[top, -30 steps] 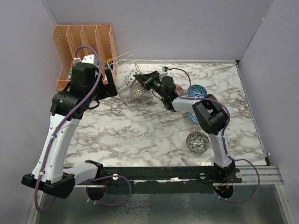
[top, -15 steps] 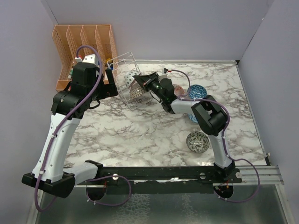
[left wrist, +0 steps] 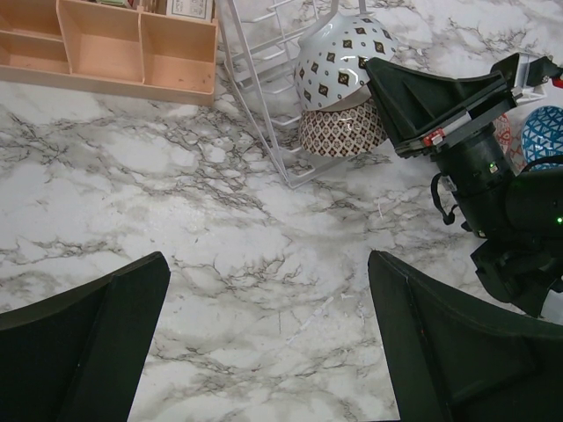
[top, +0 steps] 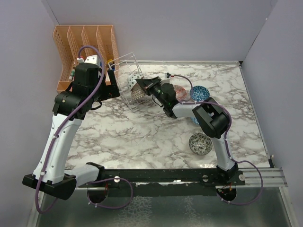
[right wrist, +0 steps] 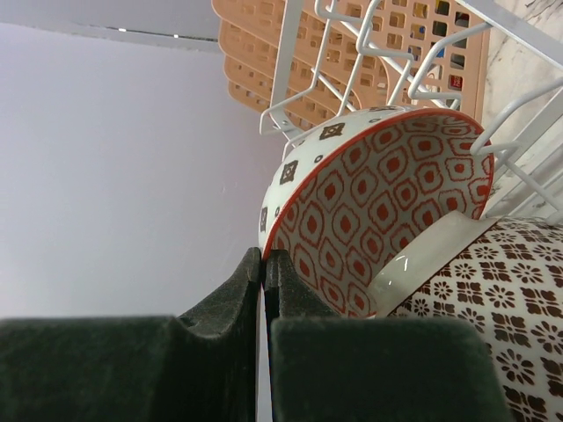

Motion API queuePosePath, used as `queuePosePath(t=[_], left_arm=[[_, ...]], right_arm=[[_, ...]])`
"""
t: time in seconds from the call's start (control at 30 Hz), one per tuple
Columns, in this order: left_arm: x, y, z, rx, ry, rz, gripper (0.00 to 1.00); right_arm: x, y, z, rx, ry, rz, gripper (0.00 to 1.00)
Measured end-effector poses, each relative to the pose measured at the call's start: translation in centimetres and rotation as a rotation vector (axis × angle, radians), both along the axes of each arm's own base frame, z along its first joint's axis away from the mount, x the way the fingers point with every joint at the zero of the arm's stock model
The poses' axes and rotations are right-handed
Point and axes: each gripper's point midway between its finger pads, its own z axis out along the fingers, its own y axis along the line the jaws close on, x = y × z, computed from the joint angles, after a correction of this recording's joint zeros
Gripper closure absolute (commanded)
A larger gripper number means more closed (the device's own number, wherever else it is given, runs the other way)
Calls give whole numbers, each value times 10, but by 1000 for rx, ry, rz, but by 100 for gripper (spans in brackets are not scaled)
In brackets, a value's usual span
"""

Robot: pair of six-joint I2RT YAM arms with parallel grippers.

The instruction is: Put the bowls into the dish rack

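Observation:
The white wire dish rack (top: 124,71) stands tilted beside the peach organiser. In it a reddish-pink patterned bowl (right wrist: 378,211) stands on edge above a brown patterned bowl (right wrist: 501,308); both show in the left wrist view, the reddish-pink bowl (left wrist: 339,57) over the brown bowl (left wrist: 343,130). My right gripper (right wrist: 264,257) is shut on the reddish-pink bowl's rim, at the rack's open side (top: 141,85). My left gripper (left wrist: 264,272) (top: 111,85) is open and empty above bare marble, left of the rack. A second pink bowl (top: 180,92), a blue bowl (top: 199,92) and a dark grey-green bowl (top: 200,143) sit on the table.
The peach slotted organiser (top: 85,42) stands at the back left, touching the rack; it also shows in the left wrist view (left wrist: 114,44). Walls close the back and both sides. The right arm's elbow (top: 210,118) rises between the loose bowls.
My right gripper has shifted slightly left and nearer with the reddish-pink bowl at the rack, uncovering the second pink bowl behind it. The left arm has not moved.

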Motion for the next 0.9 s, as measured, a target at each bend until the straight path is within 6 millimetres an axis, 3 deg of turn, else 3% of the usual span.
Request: queuePosePath(t=[0.9], left_arm=[[0, -2, -9, 6, 21, -6, 1]], right_arm=[[-14, 3, -13, -20, 21, 2, 97]])
